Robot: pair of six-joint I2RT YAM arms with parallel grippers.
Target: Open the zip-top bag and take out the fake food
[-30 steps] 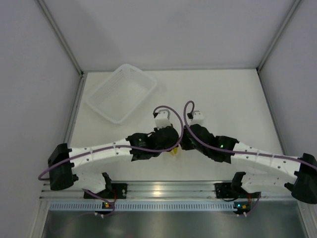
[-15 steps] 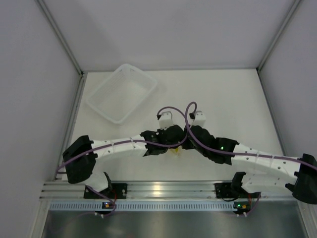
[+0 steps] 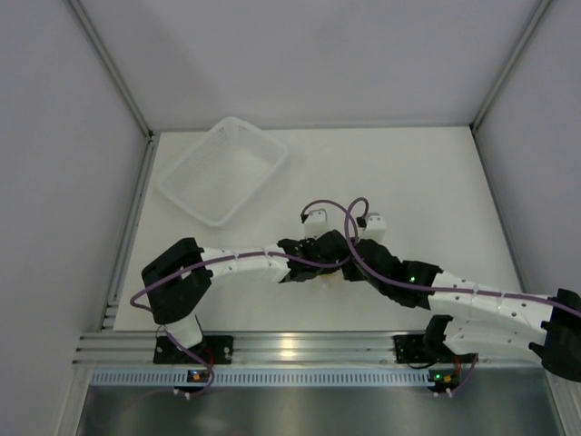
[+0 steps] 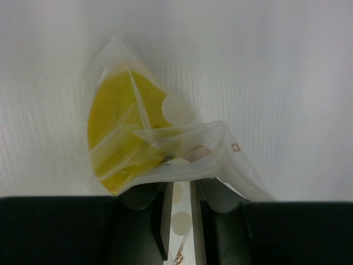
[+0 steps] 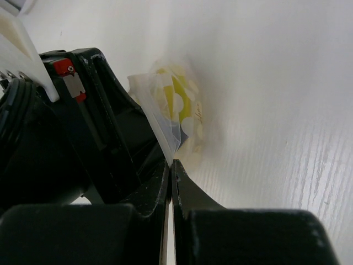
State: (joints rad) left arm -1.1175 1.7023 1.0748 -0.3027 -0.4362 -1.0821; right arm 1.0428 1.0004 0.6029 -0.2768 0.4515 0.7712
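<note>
Top external, count: left arm (image 3: 238, 264), right arm (image 3: 472, 296), one basket tray (image 3: 188, 206), one zip-top bag (image 4: 220, 149).
Top external, pose: both arms low, wrists meeting right of the tray, nearer the bases; bag beneath them on the worktop (image 3: 436, 182).
Left wrist, left pincer (image 4: 179, 190): slightly spread, bag film between.
Left wrist, bag: clear, crumpled; one yellow fake food (image 4: 113, 127) inside.
Right wrist, right pincer (image 5: 171, 161): pressed together, pinching the bag's corner.

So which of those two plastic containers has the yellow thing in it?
The bag, the small clear crinkly pouch: the yellow food shows through its film. The white tray, larger and off to the left, shows nothing yellow.
</note>
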